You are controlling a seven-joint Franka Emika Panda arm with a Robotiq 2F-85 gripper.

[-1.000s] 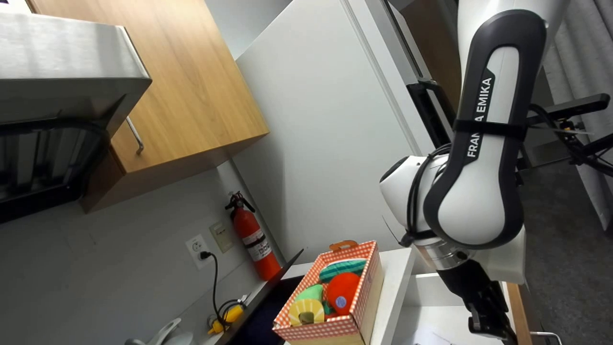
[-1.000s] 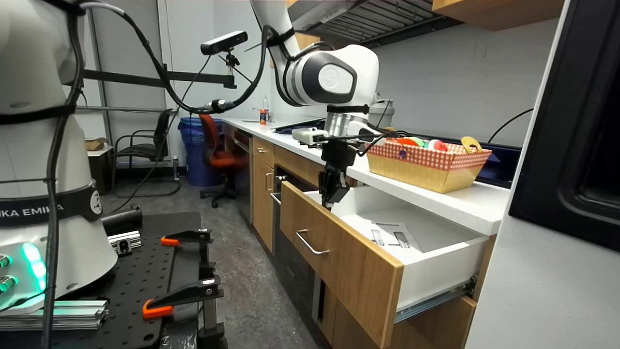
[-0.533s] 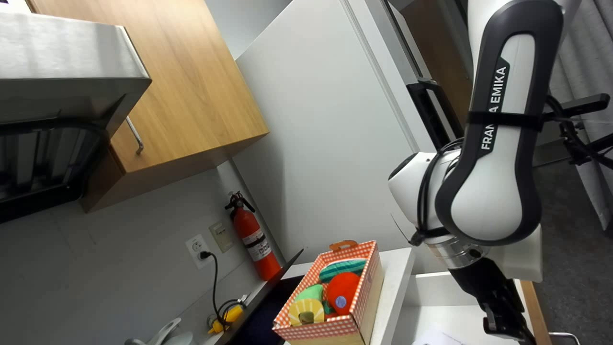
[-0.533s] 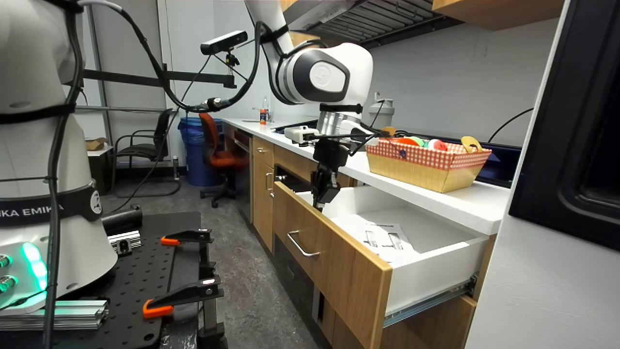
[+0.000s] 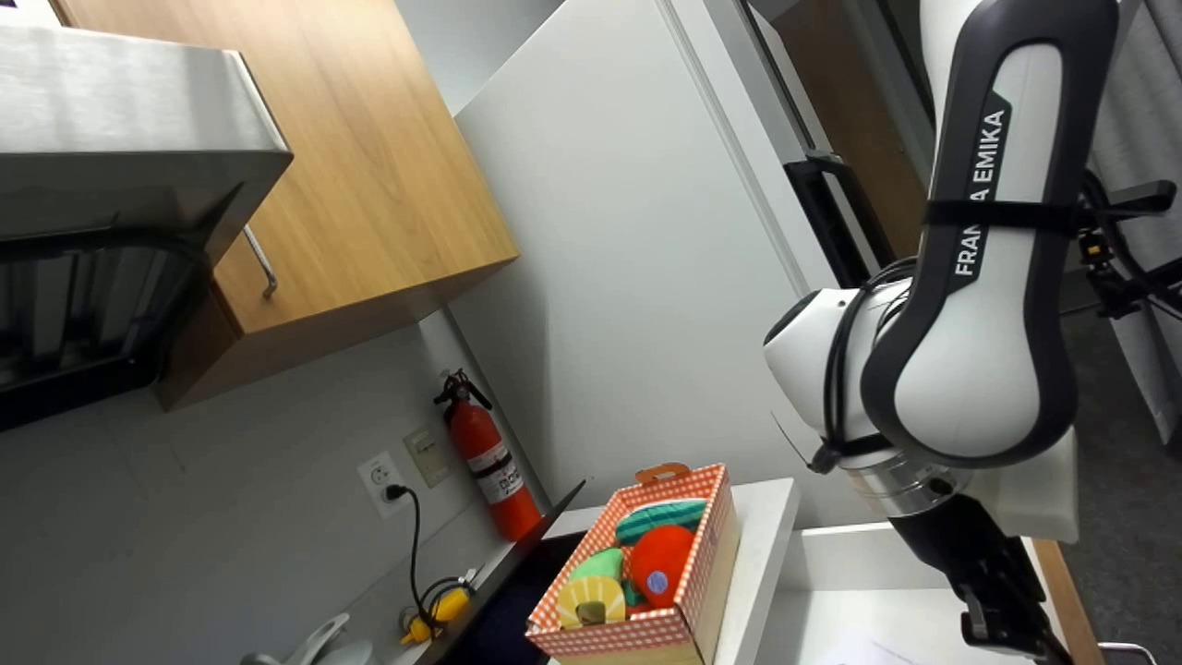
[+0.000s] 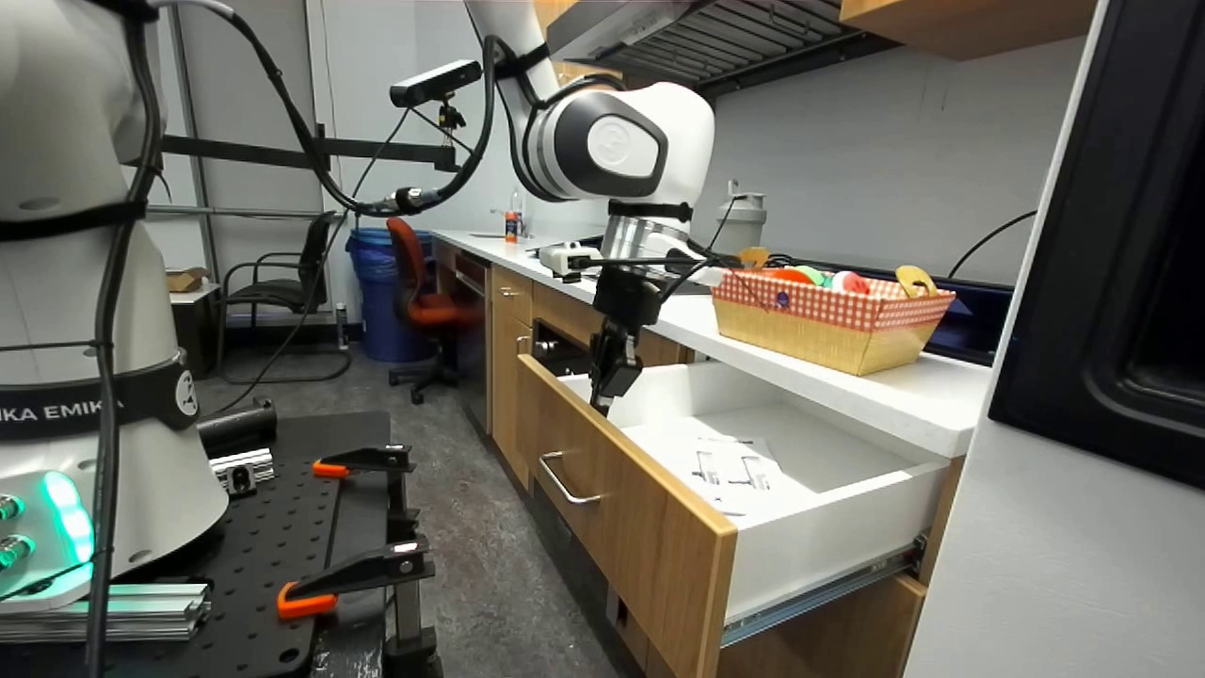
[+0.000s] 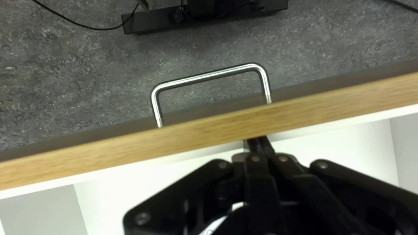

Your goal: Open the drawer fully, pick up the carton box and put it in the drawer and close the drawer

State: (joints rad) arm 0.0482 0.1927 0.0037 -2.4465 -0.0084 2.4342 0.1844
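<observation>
The drawer [image 6: 621,499] is pulled far out from the cabinet, with its wood front, metal handle [image 6: 565,480] and white inside showing. Its front edge also crosses the wrist view [image 7: 209,130]. My gripper [image 7: 257,142] is shut, with its fingers together and nothing seen between them. It points down inside the drawer, right behind the front panel, and the panel's edge hides the fingertips. In an exterior view the gripper [image 6: 602,400] is at the far part of the front. The carton box [image 6: 800,330], red-checkered with tan sides, stands on the counter and holds colourful toy produce; it also shows in an exterior view [image 5: 716,591].
A printed paper [image 6: 730,476] lies in the drawer. The white countertop [image 6: 885,395] overhangs the drawer's back. A fire extinguisher [image 5: 489,457] stands by the wall. A black table [image 6: 358,537] with orange-tipped clamps stands across the aisle. A metal hood [image 5: 129,92] hangs above.
The drawer has slid further out from the cabinet. My shut gripper has moved outward with it, staying behind the front panel. The carton box has not moved.
</observation>
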